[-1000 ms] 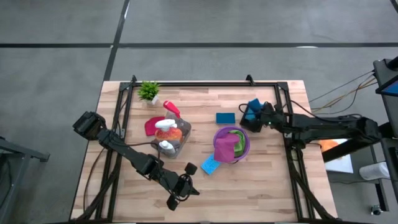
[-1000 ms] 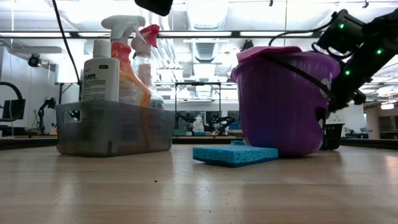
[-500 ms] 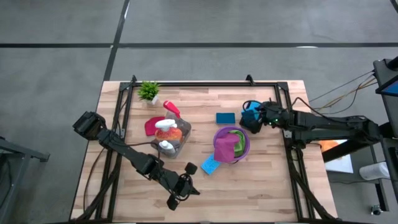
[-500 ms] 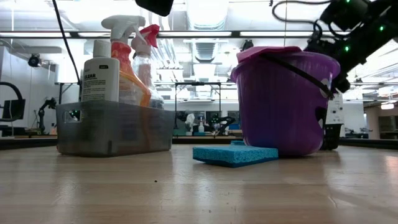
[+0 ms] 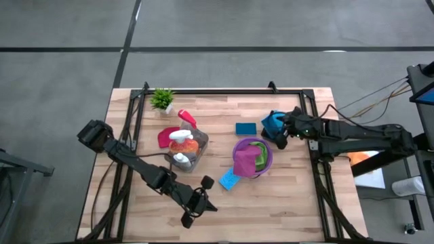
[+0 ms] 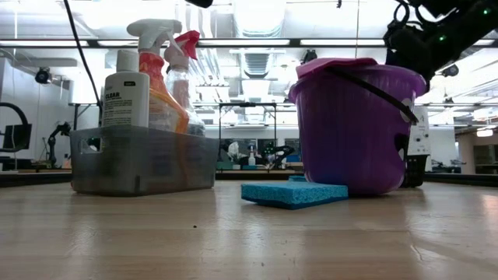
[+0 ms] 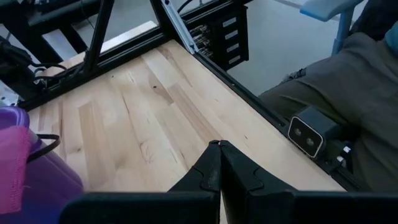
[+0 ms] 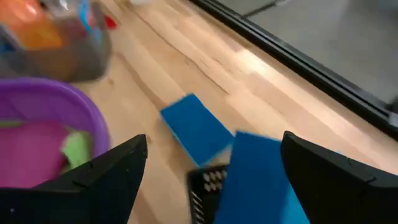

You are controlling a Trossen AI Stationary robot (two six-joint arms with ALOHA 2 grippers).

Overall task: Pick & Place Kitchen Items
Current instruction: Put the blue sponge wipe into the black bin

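Note:
My right gripper [image 5: 278, 132] [image 8: 214, 140] hangs open at the table's right side, above a blue sponge [image 5: 271, 122] [image 8: 261, 180] that shows low between its spread fingers, touching neither. Two more blue sponges lie flat on the table, one [image 5: 245, 127] [image 8: 194, 127] just left of it and one [image 5: 229, 179] [image 6: 294, 192] in front of the purple bucket [image 5: 268, 163]. Magenta and green cloths [image 5: 245, 160] fill the bucket. A grey bin [image 5: 196, 159] holds the orange spray bottle [image 5: 184, 144] and a white-topped bottle [image 5: 180, 160]. My left gripper [image 5: 207, 205] [image 7: 219, 144] is shut, above the near middle of the table.
A red cloth [image 5: 164, 137] lies by the bin's far side and a red-topped bottle stands in the bin. A small green plant [image 5: 162, 99] stands at the far left. A black frame [image 5: 224, 90] borders the table. Bare wood lies along the near edge.
My right gripper has risen and rolled. Its fingers have spread wide and let go of the blue sponge, which now shows below them.

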